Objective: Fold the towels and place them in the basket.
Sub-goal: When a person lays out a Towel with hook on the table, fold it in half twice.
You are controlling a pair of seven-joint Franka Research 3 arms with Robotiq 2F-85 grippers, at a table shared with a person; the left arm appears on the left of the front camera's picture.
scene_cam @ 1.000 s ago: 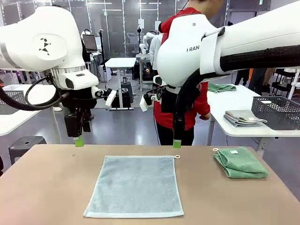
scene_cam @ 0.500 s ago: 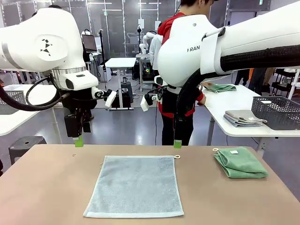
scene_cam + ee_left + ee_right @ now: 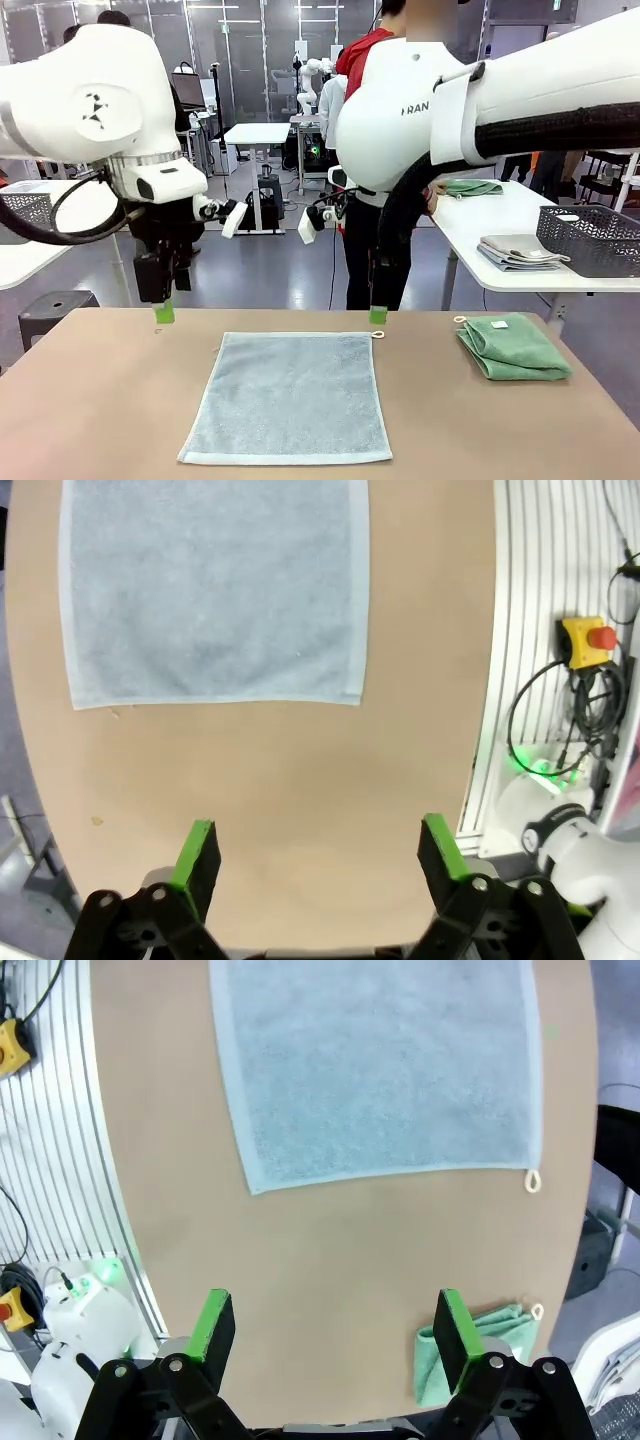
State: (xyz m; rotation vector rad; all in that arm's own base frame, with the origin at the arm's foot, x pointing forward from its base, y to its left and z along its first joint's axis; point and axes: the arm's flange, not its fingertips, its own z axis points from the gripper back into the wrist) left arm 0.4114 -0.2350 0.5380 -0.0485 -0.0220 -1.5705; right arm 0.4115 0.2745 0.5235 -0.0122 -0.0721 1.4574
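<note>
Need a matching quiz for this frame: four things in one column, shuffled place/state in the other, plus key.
1. blue-grey towel
2. green towel
3. left gripper
4. basket

A. on the side table, far right
B. spread flat, centre
C. open, above bare table, left of the flat towel
D. folded, right of the flat towel

Pairs: 1-B, 2-D, 3-C, 4-A

My table (image 3: pixel 90 400) presents a smooth, matt tan surface. The blue-grey towel (image 3: pixel 288 398) is soft, nubby terry cloth, the green towel (image 3: pixel 514 347) likewise. My finger pads (image 3: pixel 198 852) look matt and rubbery.
</note>
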